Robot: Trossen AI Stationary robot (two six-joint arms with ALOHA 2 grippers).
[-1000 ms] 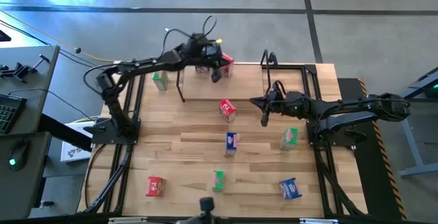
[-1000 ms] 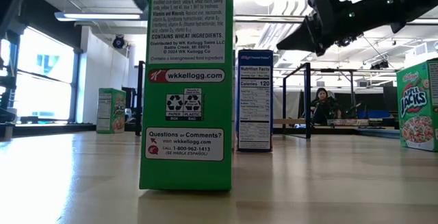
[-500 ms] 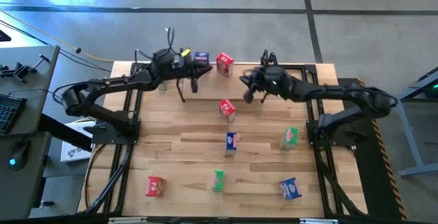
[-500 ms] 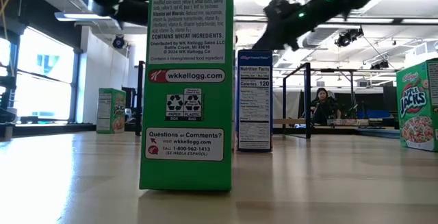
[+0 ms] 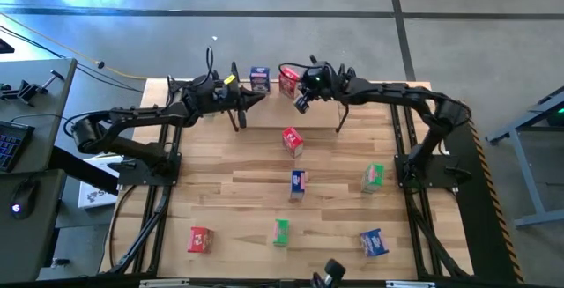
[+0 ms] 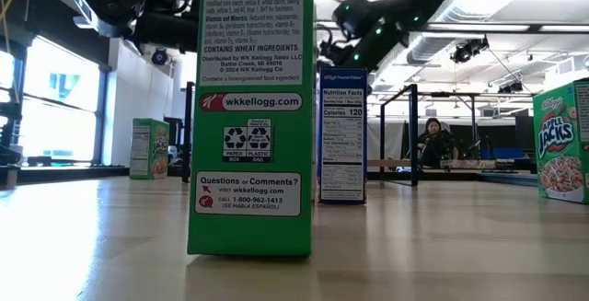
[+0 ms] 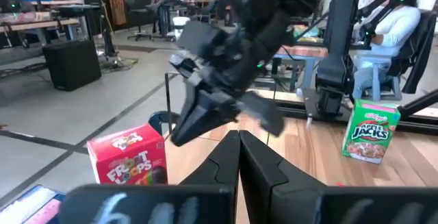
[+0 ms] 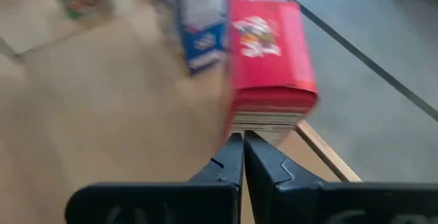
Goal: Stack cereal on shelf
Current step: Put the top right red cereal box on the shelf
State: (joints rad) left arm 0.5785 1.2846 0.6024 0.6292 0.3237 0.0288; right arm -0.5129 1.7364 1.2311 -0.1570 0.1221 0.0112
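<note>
Tabletop [image 5: 220,182]: pale wood planks. Cereal boxes: red [image 5: 292,141], blue [image 5: 298,182], green [image 5: 373,178]; red [image 5: 200,240], green [image 5: 281,232], blue [image 5: 374,242] along near edge. On shelf [image 5: 370,94]: blue box [image 5: 259,78], red box [image 5: 288,80]. Arms black.

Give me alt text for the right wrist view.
The shut right gripper points at a red cereal box standing near the table edge, not holding it. A blue box stands beyond.
</note>
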